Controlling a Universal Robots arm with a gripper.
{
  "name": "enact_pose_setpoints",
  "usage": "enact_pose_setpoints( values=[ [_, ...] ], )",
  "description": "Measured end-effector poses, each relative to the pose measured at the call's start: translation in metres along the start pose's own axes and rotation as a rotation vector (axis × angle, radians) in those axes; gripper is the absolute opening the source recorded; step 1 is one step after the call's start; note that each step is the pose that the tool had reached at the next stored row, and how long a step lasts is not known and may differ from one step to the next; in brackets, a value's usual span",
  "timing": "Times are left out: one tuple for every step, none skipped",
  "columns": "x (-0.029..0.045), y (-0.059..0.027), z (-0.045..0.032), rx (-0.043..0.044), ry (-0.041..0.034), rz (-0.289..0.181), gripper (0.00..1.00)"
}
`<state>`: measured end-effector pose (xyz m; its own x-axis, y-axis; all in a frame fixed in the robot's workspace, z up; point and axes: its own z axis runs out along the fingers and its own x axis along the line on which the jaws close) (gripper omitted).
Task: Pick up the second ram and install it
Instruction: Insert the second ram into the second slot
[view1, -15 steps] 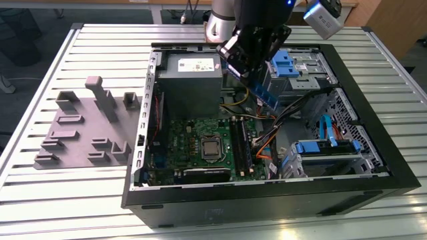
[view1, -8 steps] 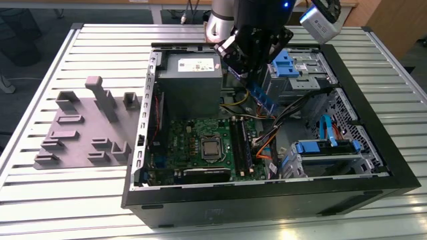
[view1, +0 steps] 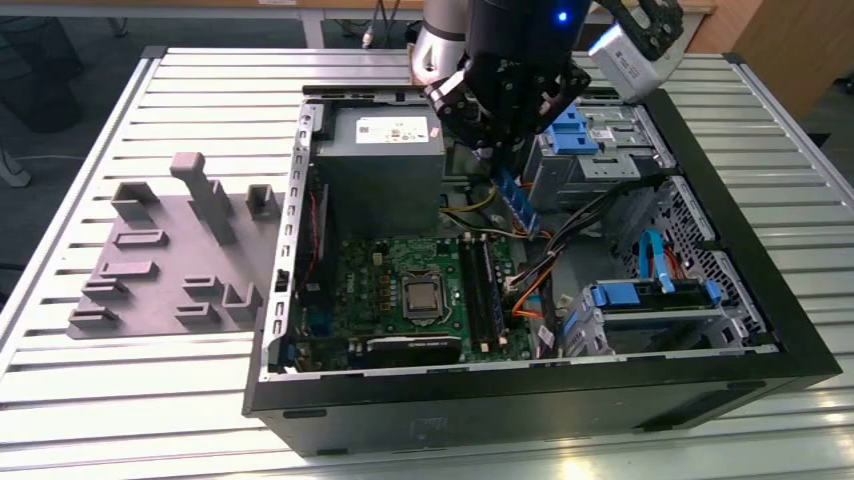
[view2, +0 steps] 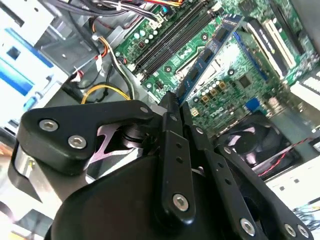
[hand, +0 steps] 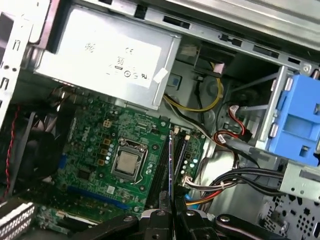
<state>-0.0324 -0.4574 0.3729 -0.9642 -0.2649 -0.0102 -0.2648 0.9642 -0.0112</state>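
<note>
Exterior view: the gripper (view1: 514, 165) hangs at upper centre over the open computer case (view1: 747, 330), clamped on the second ram (view1: 517, 203), a blue stick pointing down above the motherboard (view1: 400, 300). A grey tray (view1: 167, 260) lies at left, on the slatted table (view1: 120, 400).

Second wrist view: black fingers (view2: 172, 150) pinch the ram's near end; the stick (view2: 210, 52) runs toward the upper right, over the board.

First wrist view: the ram (hand: 171, 165) shows edge-on at lower centre, over the memory slots (hand: 161, 165) just right of the processor socket (hand: 126, 164). Power supply (hand: 107, 55) at upper left.
</note>
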Motion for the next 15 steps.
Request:
enact_pose_setpoints(
  values=[
    [0.0, 0.0, 0.0005, 0.0002, 0.0002, 0.018, 0.14],
    [0.0, 0.0, 0.001, 0.0003, 0.0003, 0.036, 0.14],
    [0.0, 0.0, 0.0014, 0.0005, 0.0006, 0.054, 0.14],
    [0.0, 0.0, 0.0019, 0.0007, 0.0008, 0.074, 0.14],
    [0.0, 0.0, 0.0024, 0.0009, 0.001, 0.092, 0.14],
    [0.0, 0.0, 0.0028, 0.0011, 0.0012, 0.11, 0.14],
    [0.0, 0.0, 0.0033, 0.0013, 0.0014, 0.127, 0.14],
    [0.0, 0.0, 0.0038, 0.0014, 0.0016, 0.146, 0.14],
    [0.0, 0.0, 0.0042, 0.0016, 0.0018, 0.163, 0.14],
    [0.0, 0.0, 0.0047, 0.0018, 0.002, 0.182, 0.14],
    [0.0001, 0.0001, 0.0051, 0.0021, 0.0022, 0.201, 0.14],
    [0.0001, 0.0001, 0.0057, 0.0021, 0.0024, 0.219, 0.14],
    [0.0001, 0.0001, 0.0062, 0.0023, 0.0026, 0.237, 0.14],
    [0.0001, 0.0001, 0.0067, 0.0026, 0.0028, 0.254, 0.14],
    [0.0001, 0.0001, 0.0073, 0.0031, 0.003, 0.269, 0.14]
  ],
)
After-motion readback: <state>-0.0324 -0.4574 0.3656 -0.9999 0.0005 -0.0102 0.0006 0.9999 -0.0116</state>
